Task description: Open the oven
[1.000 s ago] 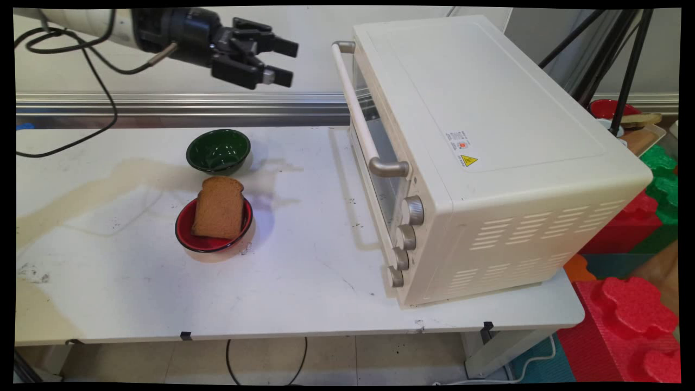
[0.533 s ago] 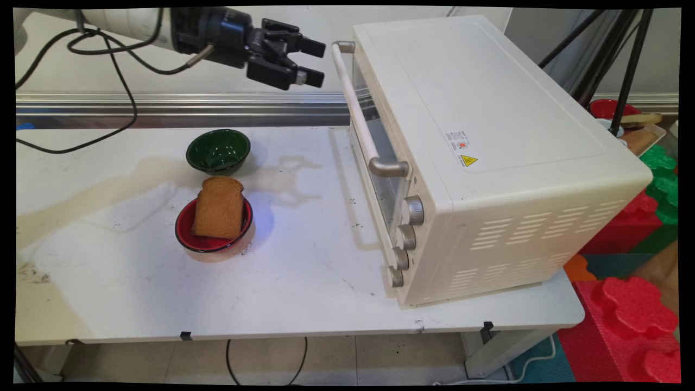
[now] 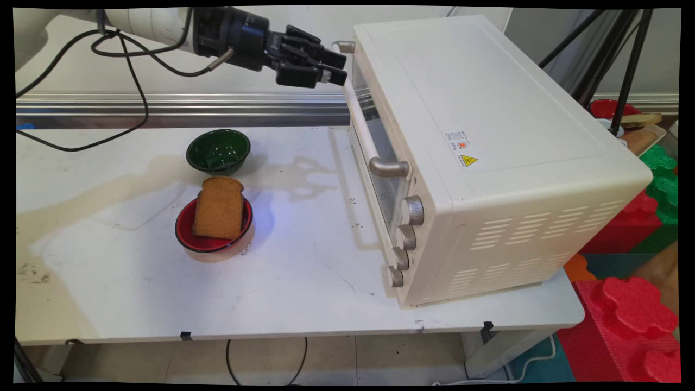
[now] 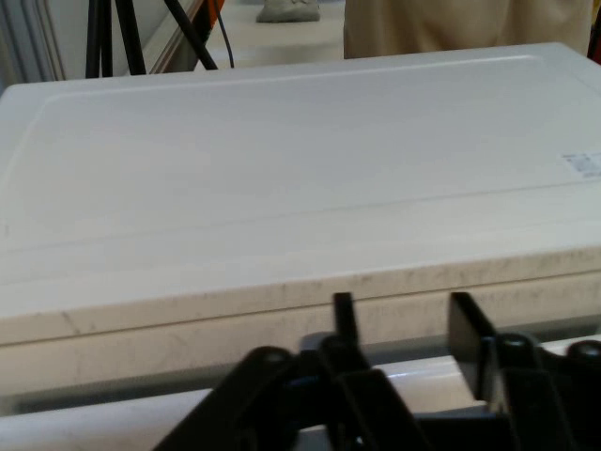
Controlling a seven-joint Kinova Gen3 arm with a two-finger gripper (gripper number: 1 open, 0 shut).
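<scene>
My black gripper (image 3: pixel 340 68) is up at the far top end of the cream toaster oven's (image 3: pixel 488 108) door handle (image 3: pixel 361 125), its fingers open and reaching onto the bar. In the hand view the gripper (image 4: pixel 404 321) points at the oven's front top edge, with the flat oven top (image 4: pixel 300 169) filling the picture. The pale handle (image 4: pixel 418 380) shows low between the two fingers. The oven door is closed. On the table to the left, a slice of brown bread (image 3: pixel 219 208) rests in a red bowl (image 3: pixel 185 232), with an empty green bowl (image 3: pixel 218 150) behind it.
Three or more knobs (image 3: pixel 414 210) run down the oven's front right side. Black cables (image 3: pixel 127 70) hang from the arm over the table's back left. Red and green foam blocks (image 3: pixel 630 304) and tripod legs (image 3: pixel 630 65) stand beyond the table's right edge.
The gripper has travelled right, from above the green bowl to the top end of the oven's handle, and its fingers now look closer together. Bowls, bread and oven have not moved.
</scene>
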